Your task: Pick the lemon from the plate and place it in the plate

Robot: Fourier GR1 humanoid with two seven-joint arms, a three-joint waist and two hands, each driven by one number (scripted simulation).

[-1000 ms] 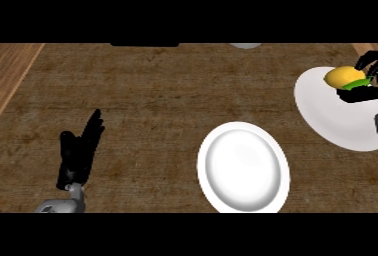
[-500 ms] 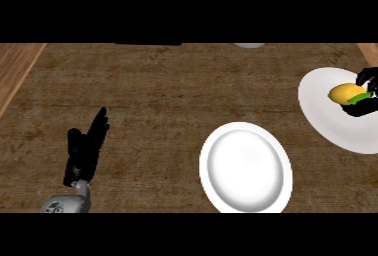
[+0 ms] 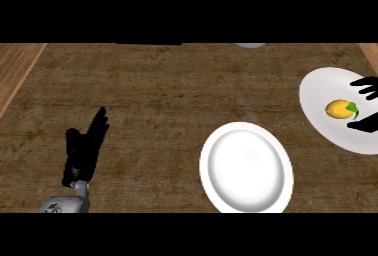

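Note:
A yellow lemon (image 3: 338, 108) with a green stem lies on a white plate (image 3: 321, 92) at the right edge of the head view. My right hand (image 3: 367, 87) comes in from that edge, fingers above the lemon and thumb below it, spread apart and not closed on it. A second white plate (image 3: 246, 168) sits bare at lower centre. My left hand (image 3: 85, 148) rests open at the lower left, fingers pointing up.
The counter top is dark brown wood grain, with a lighter wooden strip (image 3: 16, 70) along the left edge. A small pale object (image 3: 250, 45) peeks in at the top edge.
The view has barely shifted, but the lemon sits lower. My right hand has opened wider around the lemon. The left hand stays resting.

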